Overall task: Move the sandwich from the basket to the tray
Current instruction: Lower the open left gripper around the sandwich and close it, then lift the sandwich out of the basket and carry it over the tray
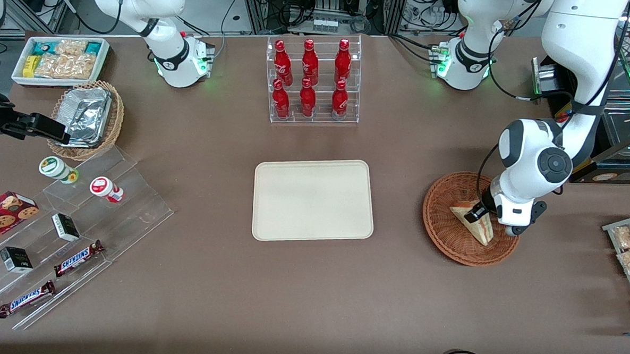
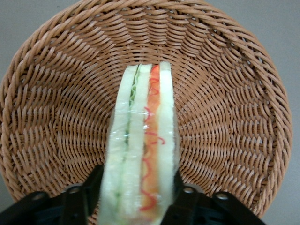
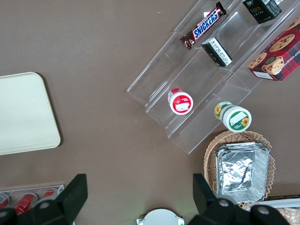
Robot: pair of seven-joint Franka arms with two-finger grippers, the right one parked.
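red bottles [image 1: 311, 81] in clear rack [image 1: 313, 117]

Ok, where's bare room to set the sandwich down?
The tray is bare across its whole surface. Open tabletop borders it toward the basket, where the gripper sits closed on the sandwich. It is crowded at the bottle rack and the snack shelves.
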